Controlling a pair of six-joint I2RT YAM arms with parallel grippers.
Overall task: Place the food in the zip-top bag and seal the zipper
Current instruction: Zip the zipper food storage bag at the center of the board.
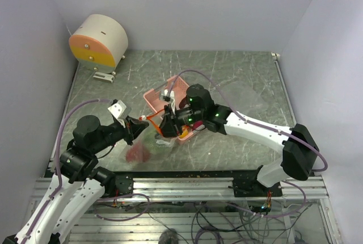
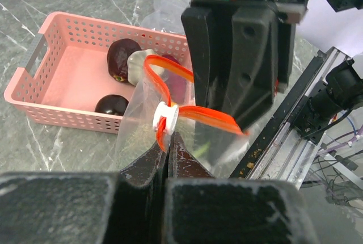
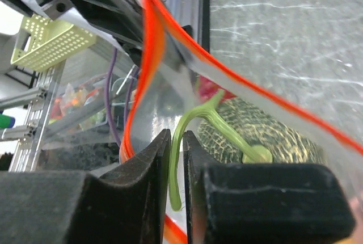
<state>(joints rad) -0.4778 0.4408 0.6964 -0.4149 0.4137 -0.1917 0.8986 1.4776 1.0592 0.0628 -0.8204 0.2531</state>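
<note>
We keep the bag (image 2: 139,122) mouth open. The left gripper (image 2: 168,148) clamps the zipper (image 2: 207,113). The right gripper (image 3: 177,150) pinches a green piece (image 3: 266,130) by its stem at the mouth. At least three pieces (image 2: 122,57) lie in the basket (image 2: 34,85). Sealing is not yet done.

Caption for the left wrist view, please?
Left gripper pinches the zip-top bag beside its white slider while the right gripper meets the orange zipper; pink basket holds dark fruits behind.

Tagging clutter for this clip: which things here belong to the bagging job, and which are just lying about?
Job: zip-top bag, zipper, green fruit, dark fruits, whitish bulb, left tool, right tool, pink basket.
Lying about: white-and-orange drum, yellow basket.
</note>
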